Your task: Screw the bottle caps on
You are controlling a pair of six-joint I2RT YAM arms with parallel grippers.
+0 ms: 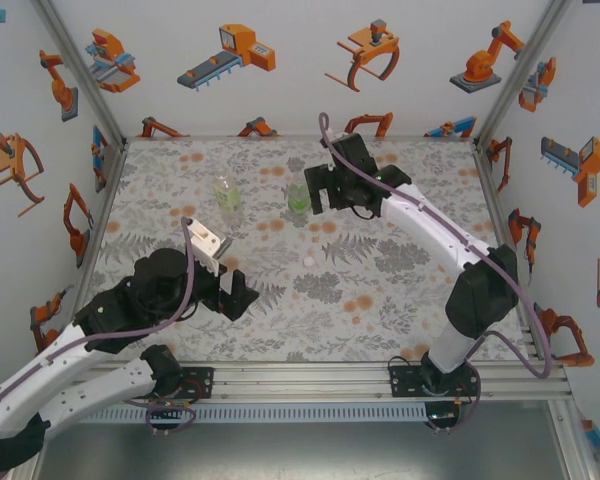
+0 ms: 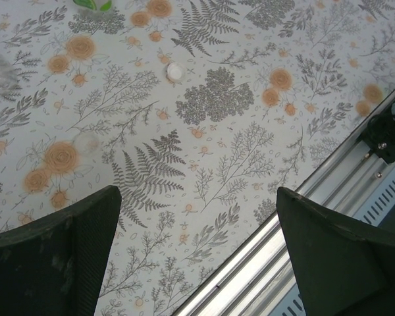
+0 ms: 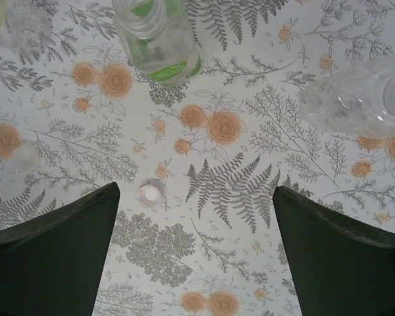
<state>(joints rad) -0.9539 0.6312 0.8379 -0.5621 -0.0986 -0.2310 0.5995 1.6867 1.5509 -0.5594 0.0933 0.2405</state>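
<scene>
Both grippers are open with nothing held. The right gripper (image 3: 196, 191) has its fingers spread wide over bare tabletop (image 3: 263, 263), and the left gripper (image 2: 197, 191) stands the same way.

The white cap (image 3: 149, 194) lies loose on the tabletop. In the right wrist view it sits off-centre, just beside the finger on the left of that view but still between the two. The cap is round, so it has no long axis to line up with. I can't tell which face is up.

In the top view the white cap (image 1: 308, 259) is on the near side of the green bottle (image 1: 298, 200), close to it but not touching.

The right gripper (image 1: 315, 195) hangs beside the green bottle, above the cap. The left gripper (image 1: 236, 292) sits high and to the left of the cap, about as far off. In the left wrist view the white cap (image 2: 175, 71) is well ahead of the fingers.

The green bottle (image 3: 157, 39) is upright with its neck open and no cap on. The yellowish bottle (image 1: 226, 192) stands to its left, apart from it, and its top is too small to read. A clear bottle (image 3: 355, 102) is at the right edge of the right wrist view, blurred, so I can't tell its pose.

Judgement: the right arm is better placed for the pick. It needs a small sideways shift to centre the cap between the fingers, then a straight drop. The green bottle looks like the nearest open neck to take the cap.
</scene>
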